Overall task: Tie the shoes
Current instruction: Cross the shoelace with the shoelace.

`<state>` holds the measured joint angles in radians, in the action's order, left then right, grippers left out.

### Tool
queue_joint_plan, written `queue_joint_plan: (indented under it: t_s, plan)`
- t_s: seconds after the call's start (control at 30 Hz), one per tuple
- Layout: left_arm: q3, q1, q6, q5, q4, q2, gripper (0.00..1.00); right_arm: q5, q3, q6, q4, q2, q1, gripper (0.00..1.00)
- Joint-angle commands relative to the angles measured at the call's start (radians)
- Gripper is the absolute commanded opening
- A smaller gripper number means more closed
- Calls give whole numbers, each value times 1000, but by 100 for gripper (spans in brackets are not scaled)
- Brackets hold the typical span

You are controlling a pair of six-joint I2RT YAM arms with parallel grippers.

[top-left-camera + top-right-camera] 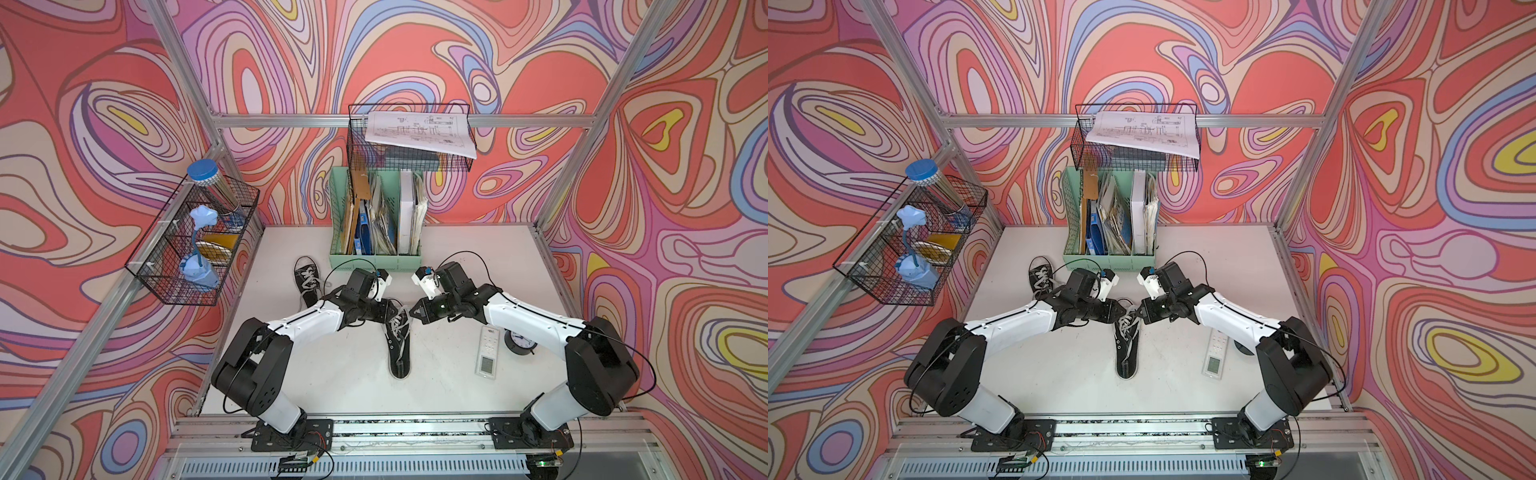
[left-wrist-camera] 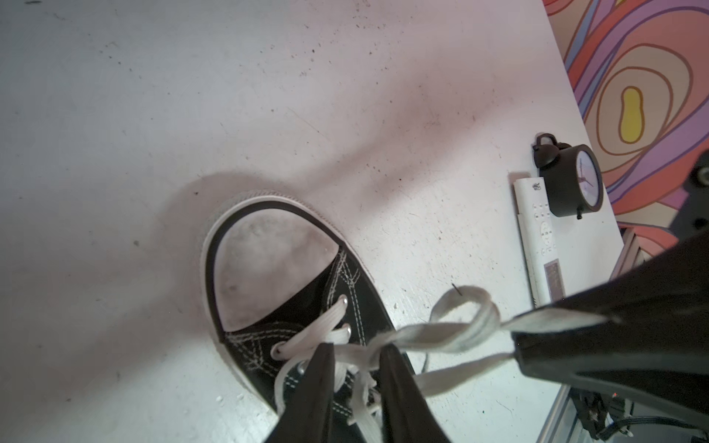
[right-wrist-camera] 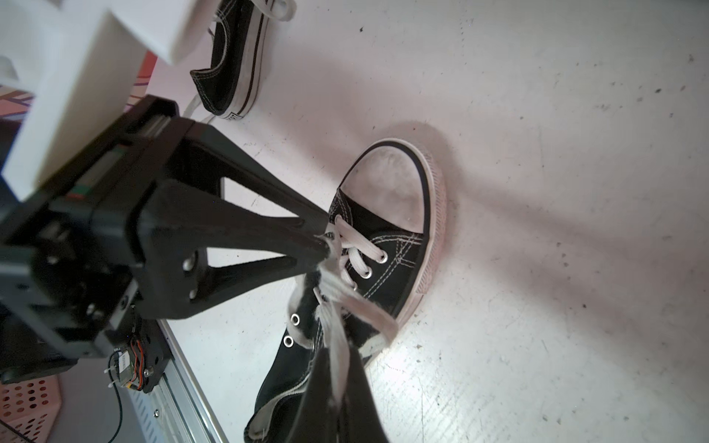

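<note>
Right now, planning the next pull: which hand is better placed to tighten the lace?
Likely right: the right hand is shut on the shoe lace; the left hand is open astride it.

A: What's on the worktop (image 1: 332, 374)?
B: A remote (image 1: 488, 351) just beside a clock (image 1: 517, 341); a green file rack (image 1: 365, 262) at the back.
A: Higher up?
B: 2 wire baskets: the side basket (image 1: 183, 286) holds a jar (image 1: 208, 183), and the back basket (image 1: 359, 137) carries a drawing (image 1: 419, 131).

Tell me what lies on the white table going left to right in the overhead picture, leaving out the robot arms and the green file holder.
In a top view: the shoe near the back → the shoe in the middle → the remote control → the black alarm clock, partly hidden under the right arm.
</note>
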<state>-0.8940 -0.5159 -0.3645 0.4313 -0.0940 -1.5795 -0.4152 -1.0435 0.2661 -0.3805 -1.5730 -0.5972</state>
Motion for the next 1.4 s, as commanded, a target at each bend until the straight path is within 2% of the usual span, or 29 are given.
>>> queue_joint_plan:
  t_s: [0.0,0.13,0.23,0.3,0.4,0.57,0.8,0.97,1.1,1.37]
  plan:
    - [16,5,2,-42,-40,13,40,18,-22,-26,-37,-9,5,0]
    - [54,7,-1,-71,-34,64,58,22,-30,-31,-45,-13,7,0]
    - [94,10,-9,-89,-26,112,66,23,-32,-33,-46,-16,7,0]
    - [126,10,-19,-105,-18,149,77,20,-32,-31,-46,-18,7,0]
    - [174,13,-38,-111,3,194,85,19,-32,-31,-43,-21,6,0]
    - [210,17,-57,-97,18,230,88,22,-35,-34,-42,-26,6,0]
    - [256,56,-87,-22,82,278,94,36,-37,-43,-53,-30,7,0]
    - [295,69,-91,-52,90,291,91,44,-36,-47,-57,-23,9,0]
    - [340,84,-122,9,158,312,91,43,-42,-50,-58,-37,10,0]
    - [287,88,-136,100,203,303,96,51,-35,-53,-56,-52,11,0]
